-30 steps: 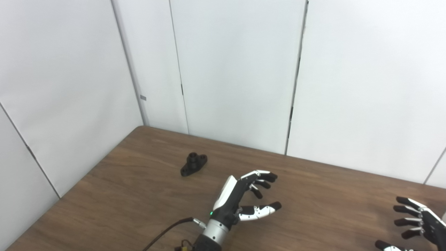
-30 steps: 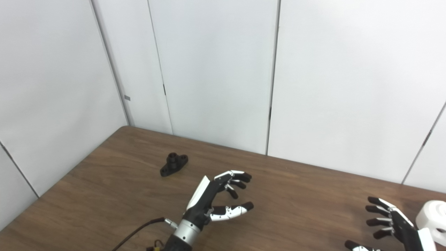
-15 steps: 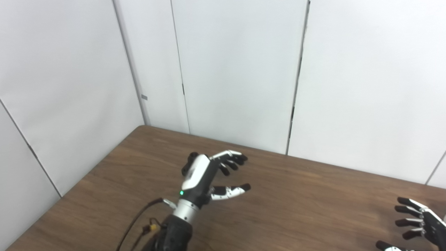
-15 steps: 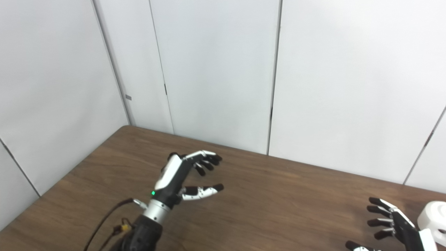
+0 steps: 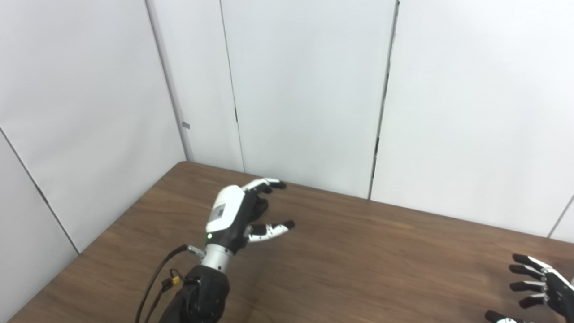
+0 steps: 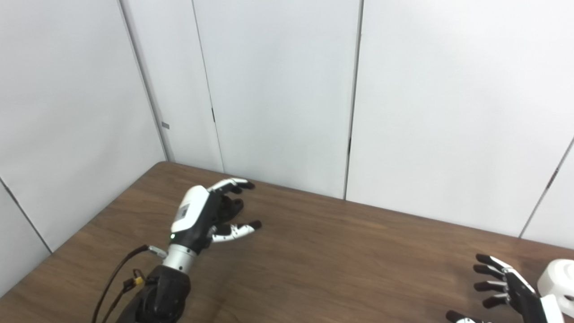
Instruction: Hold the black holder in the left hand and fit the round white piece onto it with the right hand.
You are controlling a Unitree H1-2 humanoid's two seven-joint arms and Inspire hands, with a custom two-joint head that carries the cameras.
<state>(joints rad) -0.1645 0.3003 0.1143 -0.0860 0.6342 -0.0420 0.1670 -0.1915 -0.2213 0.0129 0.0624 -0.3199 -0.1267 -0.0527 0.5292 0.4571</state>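
My left hand (image 5: 242,214) hovers open over the far left part of the wooden table (image 5: 367,269), fingers spread and pointing right. It stands where the black holder lay, and the holder is hidden behind its palm and fingers; I cannot tell whether they touch. My right hand (image 6: 504,289) rests open at the bottom right corner, fingers spread toward the left. The round white piece (image 6: 558,279) sits just right of that hand at the picture's edge, seen only in the right eye view and cut off by the frame.
White wall panels (image 5: 305,89) close off the table's far and left edges. A black cable with a yellow connector (image 5: 170,281) hangs along the left forearm.
The left hand has travelled left and away from me across the table and now covers the black holder. The right hand has stayed in place.
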